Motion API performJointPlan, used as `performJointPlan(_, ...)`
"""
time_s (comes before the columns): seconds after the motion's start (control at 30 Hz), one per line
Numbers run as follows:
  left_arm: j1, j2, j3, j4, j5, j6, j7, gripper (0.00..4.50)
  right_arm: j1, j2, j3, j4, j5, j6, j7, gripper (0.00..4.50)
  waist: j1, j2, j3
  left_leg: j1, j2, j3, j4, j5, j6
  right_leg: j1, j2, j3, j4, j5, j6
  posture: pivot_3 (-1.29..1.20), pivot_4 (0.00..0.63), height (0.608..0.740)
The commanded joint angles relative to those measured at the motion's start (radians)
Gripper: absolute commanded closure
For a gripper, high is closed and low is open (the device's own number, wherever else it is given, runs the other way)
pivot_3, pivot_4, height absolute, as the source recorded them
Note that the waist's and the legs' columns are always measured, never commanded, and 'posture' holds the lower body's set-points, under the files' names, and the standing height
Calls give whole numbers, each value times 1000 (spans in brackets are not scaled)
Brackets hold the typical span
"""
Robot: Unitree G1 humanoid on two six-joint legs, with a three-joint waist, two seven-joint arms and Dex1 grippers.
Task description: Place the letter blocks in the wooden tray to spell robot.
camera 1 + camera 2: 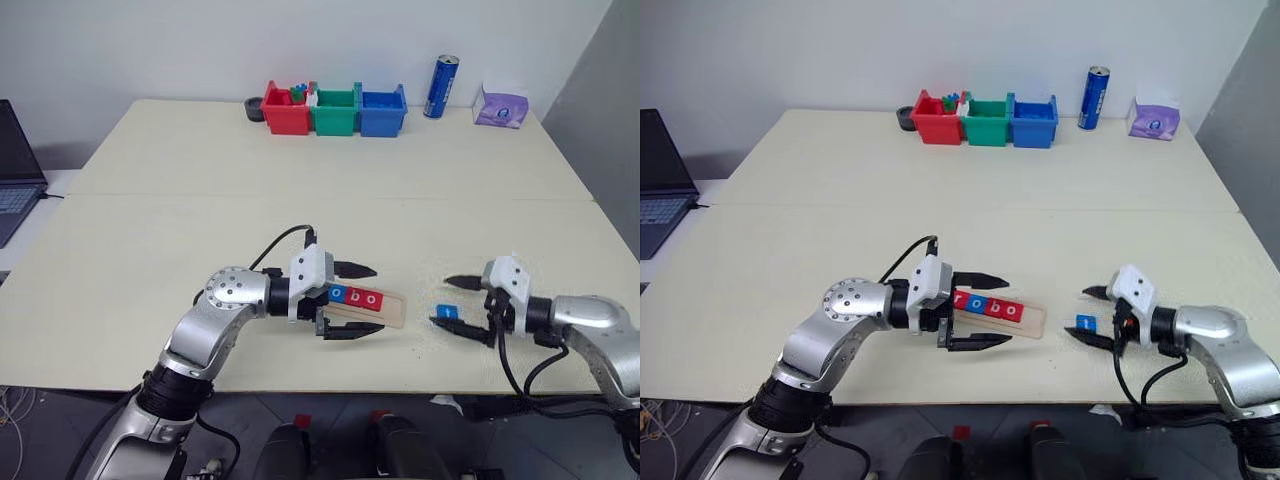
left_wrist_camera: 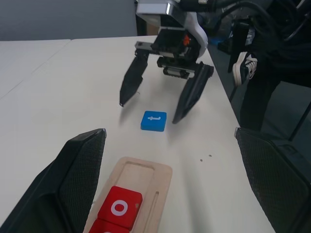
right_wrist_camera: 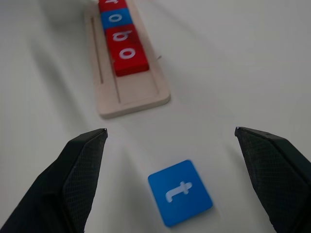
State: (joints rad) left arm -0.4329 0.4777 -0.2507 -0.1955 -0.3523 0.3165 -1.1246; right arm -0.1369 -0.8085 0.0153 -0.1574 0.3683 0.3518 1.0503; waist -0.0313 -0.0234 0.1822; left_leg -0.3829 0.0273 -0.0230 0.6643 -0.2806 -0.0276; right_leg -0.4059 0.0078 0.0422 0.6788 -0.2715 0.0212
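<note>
Tray's [image 1: 385, 310] left end and first tile hidden behind left tool [image 1: 352, 300].

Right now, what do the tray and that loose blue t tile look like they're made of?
The wooden tray: pale unfinished-looking wood, matte, with faint grain and a routed groove. The blue t tile: probably smooth plastic or painted wood, with an even, slightly glossy colour, rounded corners and a white printed letter.

Both arms reach inward, facing each other. The left gripper [image 1: 352, 302] and the right gripper [image 1: 452, 302] have fingers spread wide, holding nothing.
</note>
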Motion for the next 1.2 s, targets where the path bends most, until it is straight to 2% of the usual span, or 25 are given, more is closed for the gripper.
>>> performJointPlan(0.03, -31, -12, -2, -11, -6, -22, -5, 0, -23, -14, 4, 32, -21, -79, 61, 29, -1, 0, 0, 0, 0, 0, 0, 0, 0, 0, 0, 0, 0, 0, 0, 0, 150, 740)
performJointPlan(0.4, -21, 5, 1, -39, -12, -13, -16, 0, -81, 14, 63, 187, -102, -191, 113, 29, 2, 0, 0, 0, 0, -1, 0, 0, 0, 0, 0, 1, 1, 2, -4, 0, 150, 740)
performJointPlan(0.73, -23, 31, -5, -48, -17, -12, -58, 0, -97, 17, 61, 264, -119, -218, 136, 29, 2, 0, 0, 1, 0, -1, 0, 0, 0, 0, 0, 1, 1, 3, -5, 0, 150, 740)
performJointPlan(0.83, -25, 38, -8, -48, -24, -11, -81, 0, -99, 17, 60, 267, -119, -217, 135, 569, 2, 0, 0, 1, 0, -1, 1, 0, -1, 0, 0, 1, 1, 3, -5, 0, 150, 740)
performJointPlan(1.07, -31, 34, -4, -34, -17, -20, -102, 0, -109, 21, 54, 262, -108, -198, 124, 3049, 2, 0, 0, 1, 0, -1, 1, 0, -1, 0, 0, 1, 1, 3, -5, 0, 150, 740)
performJointPlan(1.2, -34, 51, 26, -17, -18, -30, -107, 0, -118, 42, 48, 194, -78, -138, 99, 3045, 1, 0, 0, 1, 0, -1, 1, 0, -1, 0, 0, 1, 1, 3, -5, 0, 150, 740)
